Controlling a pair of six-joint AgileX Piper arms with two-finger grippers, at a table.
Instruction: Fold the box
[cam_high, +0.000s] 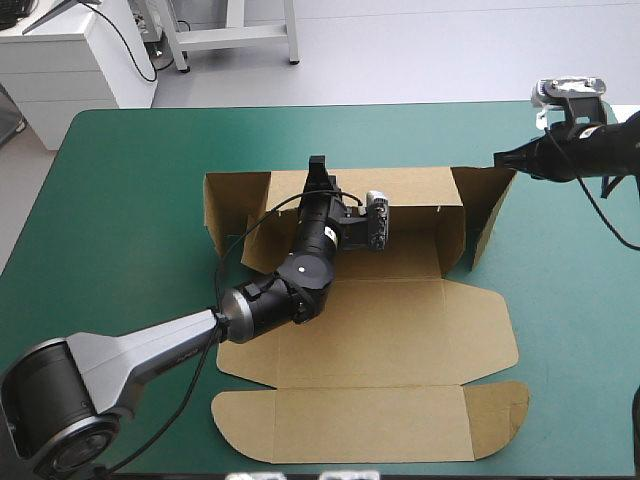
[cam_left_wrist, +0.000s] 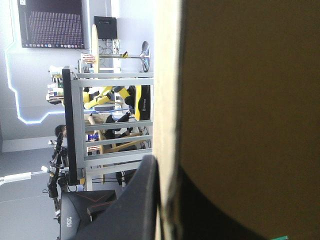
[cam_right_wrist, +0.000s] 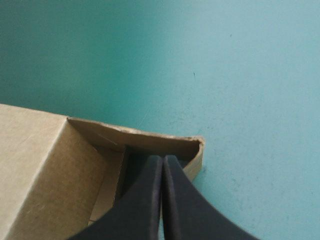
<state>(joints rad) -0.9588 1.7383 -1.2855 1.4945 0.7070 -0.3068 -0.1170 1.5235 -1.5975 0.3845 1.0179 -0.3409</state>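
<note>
I see the brown box (cam_high: 400, 330) opened out on the teal-green cover (cam_high: 130, 200). Its far wall (cam_high: 425, 190) stands raised, and the lid (cam_high: 370, 425) lies flat toward the table's near edge. The left gripper (cam_high: 318, 168) sits at the far wall's top edge. The right gripper (cam_high: 505, 158) tapers to a point that touches the raised end flap (cam_high: 490, 215).

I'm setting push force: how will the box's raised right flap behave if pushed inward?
Probably hinges easily: the right flap already stands along a crease. The box looks like thin, light board, so it may slide on the smooth teal-green cover unless the left pincer, seemingly clamped on the far wall, holds it.
</note>
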